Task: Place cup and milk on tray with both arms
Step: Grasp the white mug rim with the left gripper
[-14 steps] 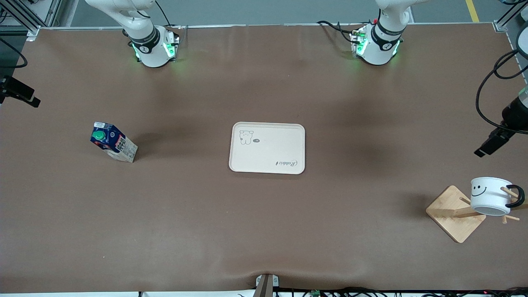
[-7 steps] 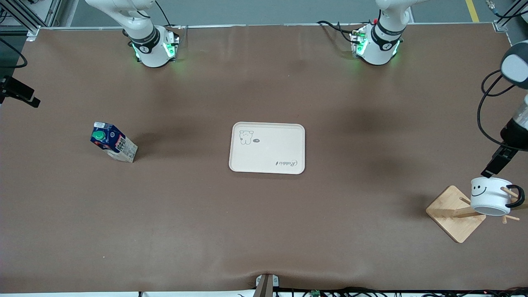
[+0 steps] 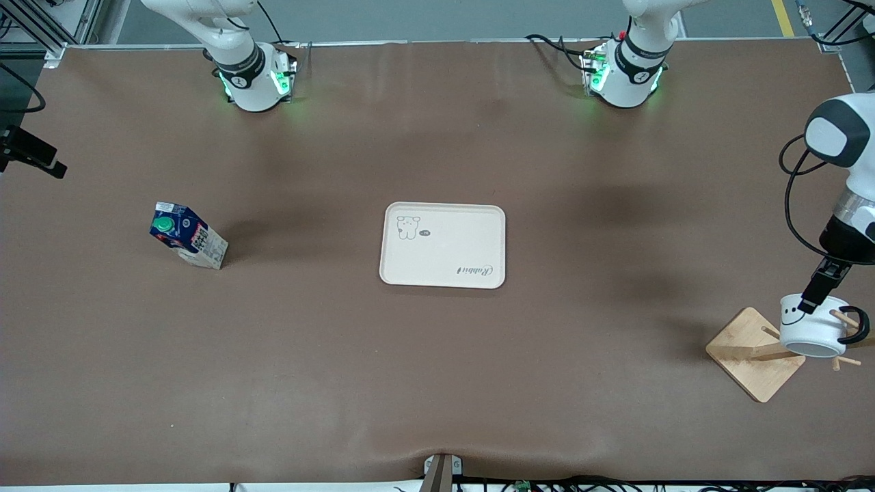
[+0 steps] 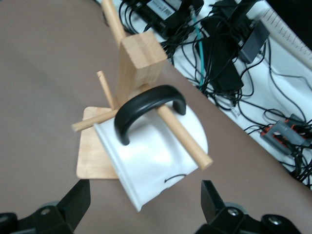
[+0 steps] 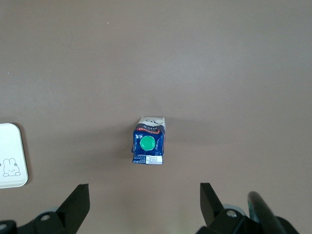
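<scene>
The cup [image 3: 813,331], a white mug with a black smiley, hangs by its black handle [image 4: 148,109] on a peg of a wooden rack [image 3: 755,352] at the left arm's end of the table. My left gripper [image 3: 813,301] hangs open just over it. In the left wrist view its fingers [image 4: 78,202] stand apart on either side of the cup [image 4: 156,161], touching nothing. The milk [image 3: 188,236] stands upright toward the right arm's end. High above the milk [image 5: 149,143], my right gripper [image 5: 145,204] is open and empty. The cream tray [image 3: 443,244] lies bare mid-table.
The rack's post [image 4: 139,58] and several pegs stick out around the cup. Cables and black boxes [image 4: 229,44] lie off the table edge past the rack. My black right gripper [image 3: 31,154] juts in at the right arm's end. A corner of the tray [image 5: 12,156] shows beside the milk.
The left arm has swung in from the table's edge and come down over the cup on the rack. Milk, tray and cup have not moved.
</scene>
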Motion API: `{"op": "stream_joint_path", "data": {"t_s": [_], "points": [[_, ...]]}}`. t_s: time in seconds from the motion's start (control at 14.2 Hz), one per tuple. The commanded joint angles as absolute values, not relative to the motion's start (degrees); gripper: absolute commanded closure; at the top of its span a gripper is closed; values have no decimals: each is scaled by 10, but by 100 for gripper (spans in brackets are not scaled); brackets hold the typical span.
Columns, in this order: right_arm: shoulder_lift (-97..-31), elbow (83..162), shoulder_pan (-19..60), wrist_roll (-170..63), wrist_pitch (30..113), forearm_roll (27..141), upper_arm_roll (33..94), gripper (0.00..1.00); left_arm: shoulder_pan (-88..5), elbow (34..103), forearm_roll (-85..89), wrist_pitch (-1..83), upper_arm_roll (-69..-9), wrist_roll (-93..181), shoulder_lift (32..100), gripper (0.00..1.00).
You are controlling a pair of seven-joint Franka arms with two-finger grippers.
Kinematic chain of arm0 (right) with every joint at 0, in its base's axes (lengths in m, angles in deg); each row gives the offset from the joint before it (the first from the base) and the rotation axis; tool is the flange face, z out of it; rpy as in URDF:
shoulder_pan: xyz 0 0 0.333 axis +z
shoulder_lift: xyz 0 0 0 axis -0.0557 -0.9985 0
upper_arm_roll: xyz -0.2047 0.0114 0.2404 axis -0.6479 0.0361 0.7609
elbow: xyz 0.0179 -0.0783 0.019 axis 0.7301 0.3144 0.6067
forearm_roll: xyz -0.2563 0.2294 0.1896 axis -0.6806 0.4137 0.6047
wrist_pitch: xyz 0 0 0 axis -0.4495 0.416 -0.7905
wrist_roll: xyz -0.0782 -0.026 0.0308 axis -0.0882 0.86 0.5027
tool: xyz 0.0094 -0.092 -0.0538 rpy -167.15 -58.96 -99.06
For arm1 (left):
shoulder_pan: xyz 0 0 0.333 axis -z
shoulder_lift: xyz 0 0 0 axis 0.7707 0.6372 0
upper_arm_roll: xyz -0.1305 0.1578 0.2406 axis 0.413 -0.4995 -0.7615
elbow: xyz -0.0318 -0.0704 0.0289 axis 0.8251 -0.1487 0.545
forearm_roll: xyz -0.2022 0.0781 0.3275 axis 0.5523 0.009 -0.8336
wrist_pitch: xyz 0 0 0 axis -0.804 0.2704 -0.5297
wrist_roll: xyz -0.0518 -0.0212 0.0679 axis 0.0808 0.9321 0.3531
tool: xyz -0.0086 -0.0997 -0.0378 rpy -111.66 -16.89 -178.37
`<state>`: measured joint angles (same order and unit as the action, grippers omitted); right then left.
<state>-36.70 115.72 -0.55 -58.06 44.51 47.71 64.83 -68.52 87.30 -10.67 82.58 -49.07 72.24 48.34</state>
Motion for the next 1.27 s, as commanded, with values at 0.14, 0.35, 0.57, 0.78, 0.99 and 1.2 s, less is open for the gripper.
{"op": "stream_joint_path", "data": {"t_s": [0.14, 0.35, 0.57, 0.78, 0.99, 1.2], "points": [[-375, 1142, -18, -588, 439, 489, 653, 0, -690, 896, -118, 914, -485, 716, 506, 4], [-375, 1141, -15, -588, 440, 490, 654, 0, -690, 896, -118, 925, -485, 689, 513, 18], [-375, 1141, -15, -588, 439, 490, 654, 0, -690, 895, -119, 925, -485, 680, 512, 35], [-375, 1142, -19, -588, 437, 490, 653, 0, -686, 895, -118, 925, -485, 679, 512, 49], [-378, 1144, -26, -588, 436, 490, 653, 0, -685, 895, -118, 925, -484, 679, 512, 50], [-382, 1144, -35, -588, 434, 490, 653, 0, -685, 893, -118, 925, -478, 681, 510, 57]]}}
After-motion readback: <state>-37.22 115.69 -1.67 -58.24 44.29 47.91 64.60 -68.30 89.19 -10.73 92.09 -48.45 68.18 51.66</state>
